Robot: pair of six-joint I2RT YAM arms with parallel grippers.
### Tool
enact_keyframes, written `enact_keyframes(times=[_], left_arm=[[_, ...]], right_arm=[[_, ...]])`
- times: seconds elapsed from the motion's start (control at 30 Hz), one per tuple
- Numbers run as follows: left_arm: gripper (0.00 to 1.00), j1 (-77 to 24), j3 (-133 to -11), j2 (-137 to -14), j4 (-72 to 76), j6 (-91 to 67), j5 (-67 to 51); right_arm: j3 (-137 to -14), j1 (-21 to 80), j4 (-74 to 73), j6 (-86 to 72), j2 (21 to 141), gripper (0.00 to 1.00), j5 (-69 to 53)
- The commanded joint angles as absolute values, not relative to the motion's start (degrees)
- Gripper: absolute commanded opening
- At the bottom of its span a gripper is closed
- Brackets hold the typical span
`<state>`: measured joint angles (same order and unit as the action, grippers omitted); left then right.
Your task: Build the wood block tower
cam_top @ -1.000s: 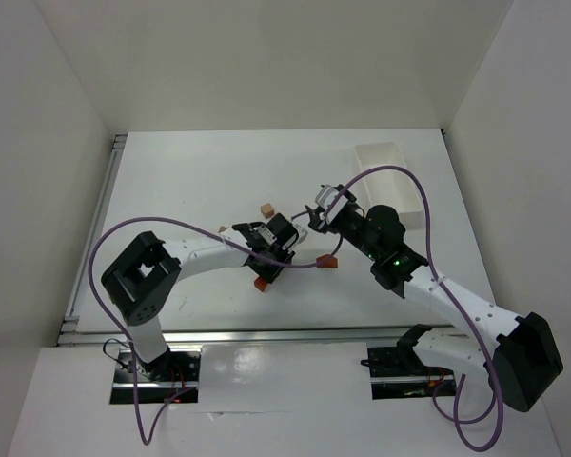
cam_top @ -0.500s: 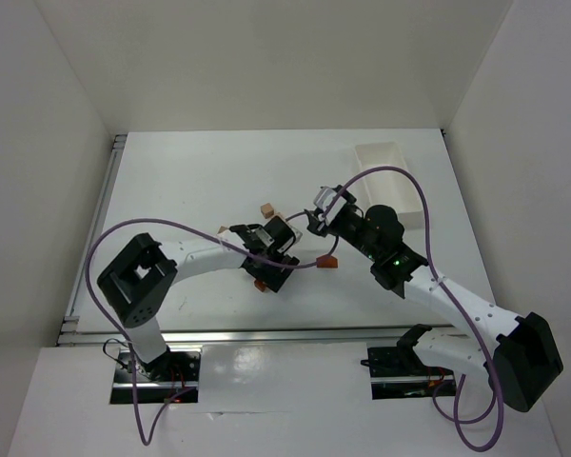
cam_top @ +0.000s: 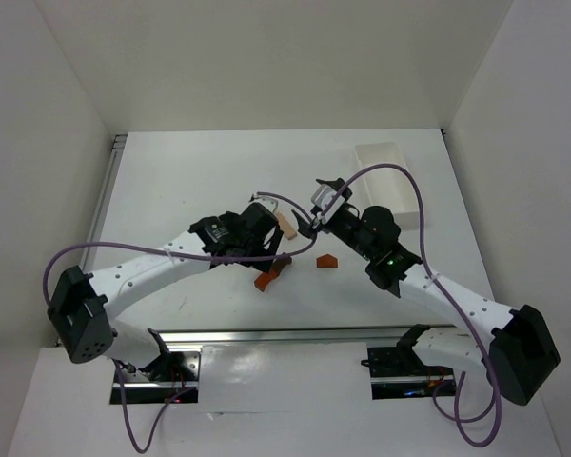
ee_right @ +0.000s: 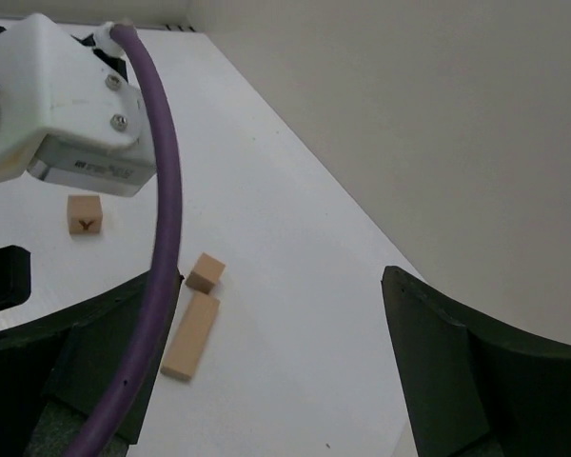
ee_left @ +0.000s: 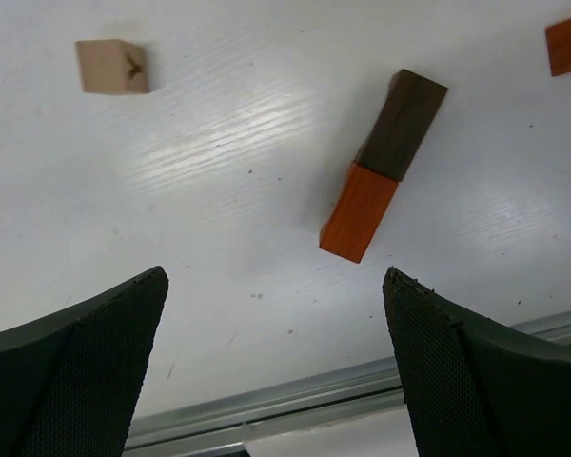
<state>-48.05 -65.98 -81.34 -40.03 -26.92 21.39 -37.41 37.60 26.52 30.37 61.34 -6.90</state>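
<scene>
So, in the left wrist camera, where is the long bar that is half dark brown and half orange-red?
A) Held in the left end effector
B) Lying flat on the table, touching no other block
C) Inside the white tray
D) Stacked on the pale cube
B: the long bar lies flat on the table, apart from the pale cube, and the left end effector is open with nothing in it.

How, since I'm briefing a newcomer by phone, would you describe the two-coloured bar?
On the white table, look toward the near metal rail. The bar lies flat just beyond it, left of the orange house-shaped block. Only it is two-toned: one half dark brown, the other orange-red.
</scene>
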Motion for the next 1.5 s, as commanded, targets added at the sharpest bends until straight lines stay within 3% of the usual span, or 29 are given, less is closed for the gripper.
enact_keyframes(times=[0.0, 0.13, 0.27, 0.37, 0.53, 0.77, 1.03, 1.23, 1.47], left_arm=[[0.99, -43.69, -72.33, -75.42, -50.07, -45.85, 32.60], [0.99, -37.28, -72.34, -69.28, -54.93, -57.56, 33.94], [0.99, -24.12, -61.83, -54.80, -37.69, -48.29, 19.65], [0.99, -20.57, -58.45, -51.77, -32.53, -45.63, 16.44], [0.99, -20.57, -58.45, -57.11, -32.43, -41.50, 13.90], [0.99, -21.79, -56.69, -68.02, -28.57, -38.58, 7.38], [0.99, -28.72, -62.13, -75.22, -31.45, -37.27, 17.04], [0.99, -34.62, -66.53, -83.58, -34.01, -38.06, 22.41], [0.99, -32.79, -59.34, -75.34, -29.88, -38.06, 17.59]], right_arm=[[-37.87, 36.74, 26.89, 29.01, 66.42, 0.94, -2.64], [-42.09, 36.74, 24.97, 25.50, 73.55, 0.96, 0.26], [-45.52, 36.74, 22.94, 21.37, 79.00, 1.00, 1.32], [-46.75, 36.74, 22.32, 19.52, 79.01, 1.00, 2.63], [-51.66, 36.21, 20.49, 15.56, 73.49, 1.00, -8.58], [-65.21, 36.21, 16.70, 7.48, 75.93, 1.00, -21.61], [-78.82, 36.82, 15.29, 3.52, 82.95, 1.00, -33.04], [-86.92, 39.28, 14.86, 2.19, 88.85, 1.00, -29.73], [-87.71, 37.63, 13.81, 5.19, 88.42, 1.00, -8.81]])
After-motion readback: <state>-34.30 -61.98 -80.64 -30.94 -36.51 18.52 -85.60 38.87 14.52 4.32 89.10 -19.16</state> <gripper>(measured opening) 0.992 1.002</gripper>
